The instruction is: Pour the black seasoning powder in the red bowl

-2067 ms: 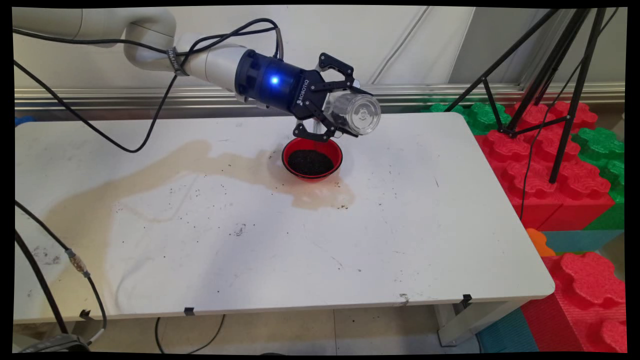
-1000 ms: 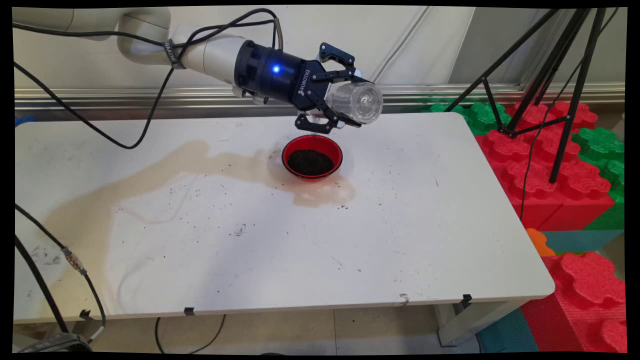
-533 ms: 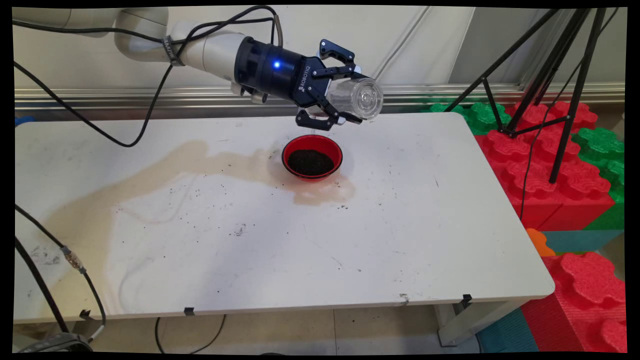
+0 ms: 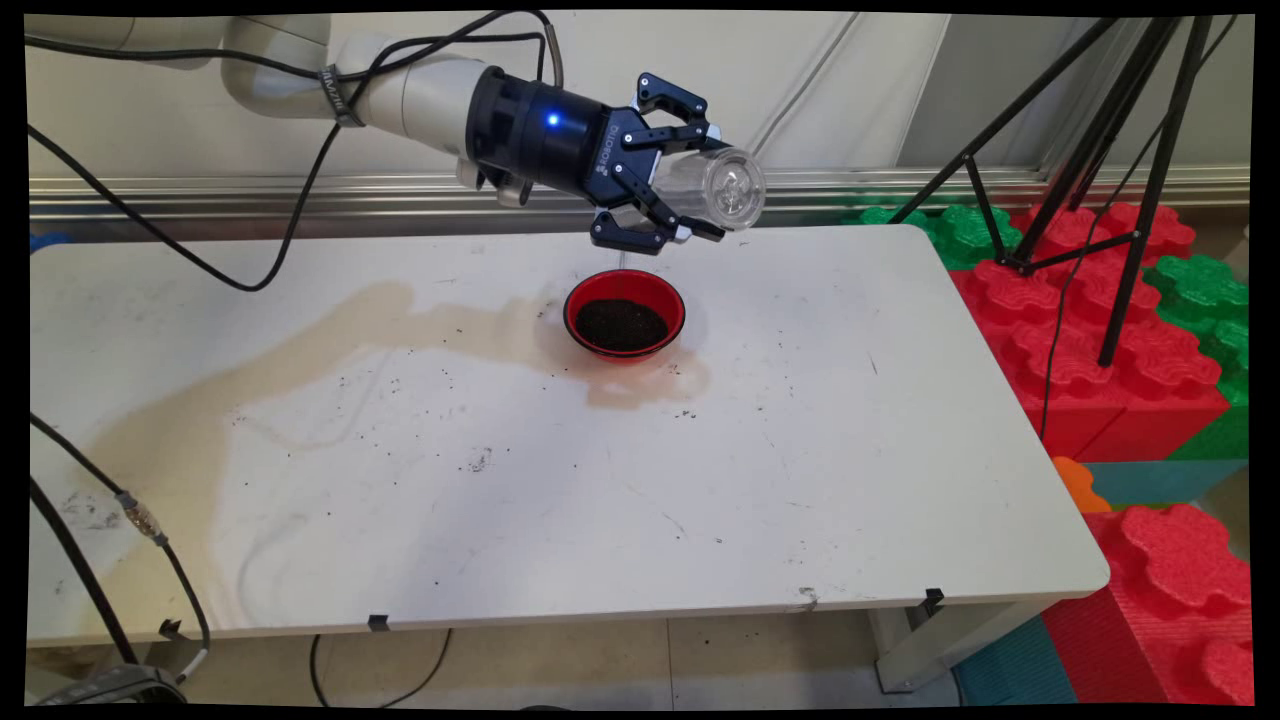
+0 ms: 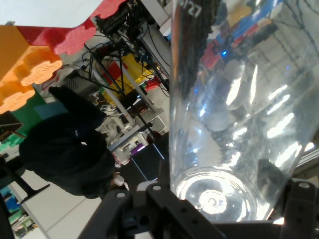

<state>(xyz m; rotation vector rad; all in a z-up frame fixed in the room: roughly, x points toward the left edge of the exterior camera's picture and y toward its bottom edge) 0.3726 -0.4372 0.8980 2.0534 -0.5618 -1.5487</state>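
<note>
**End effector gripping a clear glass above the red bowl**

In the main view, the end effector [image 4: 690, 190] was in the air over the far part of the white worktop [image 4: 820, 470]. Its fingers were closed around a clear glass [image 4: 722, 187], which lay almost on its side with its bottom turned toward the camera. The glass still held some dark grains. Below it, a little to the left, a red bowl [image 4: 624, 316] stood on the worktop, filled with a dark, grainy material [image 4: 620, 324]. The glass was well apart from the bowl. The arm's brownish shadow [image 4: 300, 370] spread from the bowl toward the left edge, and small dark crumbs [image 4: 480, 460] lay scattered on the surface. At the right stood a black tripod [image 4: 1100, 120] over red and green foam blocks [image 4: 1130, 330].

In the hand view, the glass [image 5: 234, 114] filled the right half, held between the black linkage at the bottom edge. Behind it the room was seen tilted, with foam blocks [image 5: 30, 69] at the upper left.
</note>
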